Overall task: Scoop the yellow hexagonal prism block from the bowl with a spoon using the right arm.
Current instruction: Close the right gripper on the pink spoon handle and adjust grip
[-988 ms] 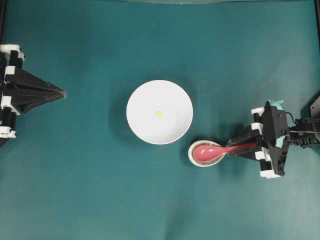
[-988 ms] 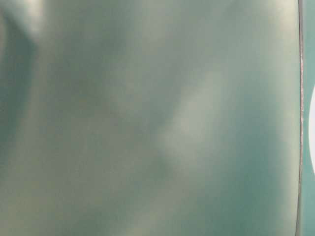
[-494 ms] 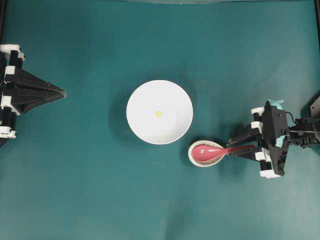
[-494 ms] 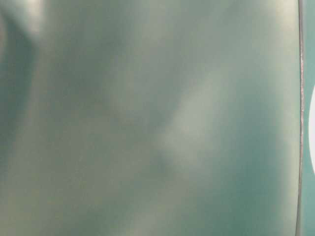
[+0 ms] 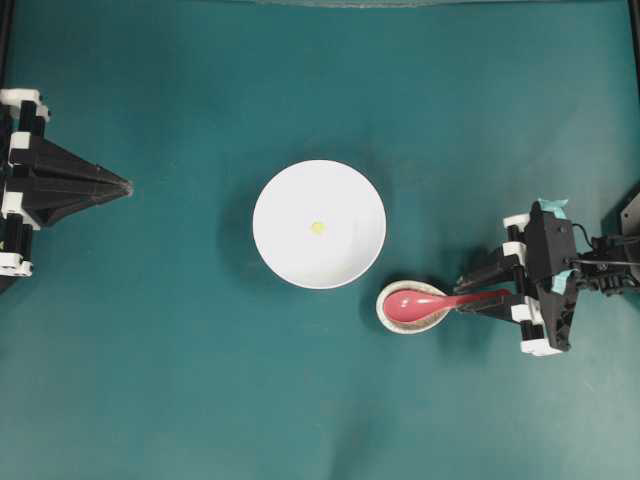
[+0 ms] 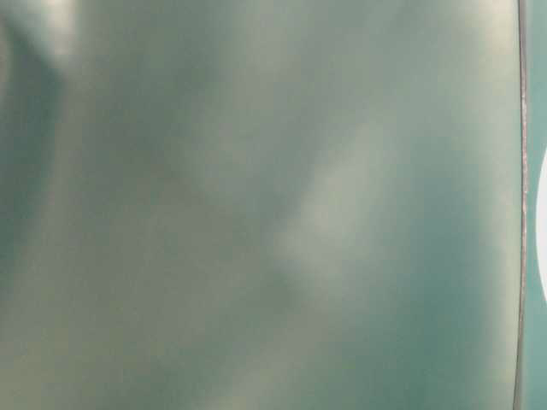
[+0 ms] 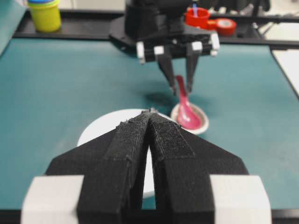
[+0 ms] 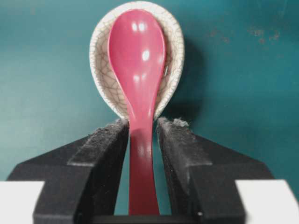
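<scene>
At far left of the overhead view, left gripper (image 5: 122, 186) parked over the tabletop (image 5: 180, 380), fingers (image 7: 133, 140) pressed together, holding nothing. Center: white bowl (image 5: 319, 225) with the yellow hexagonal prism block (image 5: 317, 227) lying on its floor. Just beside the bowl's lower right rim, small crackled oval dish (image 5: 384, 310) carrying the pink-red spoon (image 5: 425, 301), handle pointing right. Right gripper (image 5: 476, 291) straddles the handle; fingers (image 8: 105, 154) spread a little, slim gaps on both sides, not pinching.
</scene>
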You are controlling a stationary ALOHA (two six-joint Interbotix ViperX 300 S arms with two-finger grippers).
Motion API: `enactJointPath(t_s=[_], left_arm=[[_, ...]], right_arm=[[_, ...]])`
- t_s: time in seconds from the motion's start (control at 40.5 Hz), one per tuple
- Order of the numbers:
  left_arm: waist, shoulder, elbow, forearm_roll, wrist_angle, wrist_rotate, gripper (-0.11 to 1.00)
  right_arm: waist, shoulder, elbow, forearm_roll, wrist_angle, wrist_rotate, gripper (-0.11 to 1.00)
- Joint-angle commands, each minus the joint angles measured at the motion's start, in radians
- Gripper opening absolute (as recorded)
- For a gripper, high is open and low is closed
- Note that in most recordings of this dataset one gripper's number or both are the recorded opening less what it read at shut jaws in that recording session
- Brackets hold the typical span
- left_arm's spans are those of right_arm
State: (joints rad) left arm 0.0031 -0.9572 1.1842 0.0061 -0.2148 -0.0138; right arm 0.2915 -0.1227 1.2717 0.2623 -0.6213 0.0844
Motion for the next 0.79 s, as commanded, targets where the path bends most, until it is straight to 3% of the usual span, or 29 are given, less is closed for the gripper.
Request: enactJointPath(t_s=[0.0, 0.198, 0.766], left_arm=[[0.002, 0.008, -0.020, 0.003, -0.008, -0.002, -0.01], [0.002, 0.008, -0.021, 0.003, -0.008, -0.002, -0.01], [0.002, 0.008, -0.020, 0.003, -0.009, -0.002, -0.01]], right_arm=[[-0.002, -0.014, -0.008, 0.006, -0.005, 0.005, 0.42], [-0.002, -0.012, -0.008, 0.011, -0.005, 0.005, 0.51], [-0.002, 0.031, -0.002, 0.011, -0.008, 0.005, 0.51]])
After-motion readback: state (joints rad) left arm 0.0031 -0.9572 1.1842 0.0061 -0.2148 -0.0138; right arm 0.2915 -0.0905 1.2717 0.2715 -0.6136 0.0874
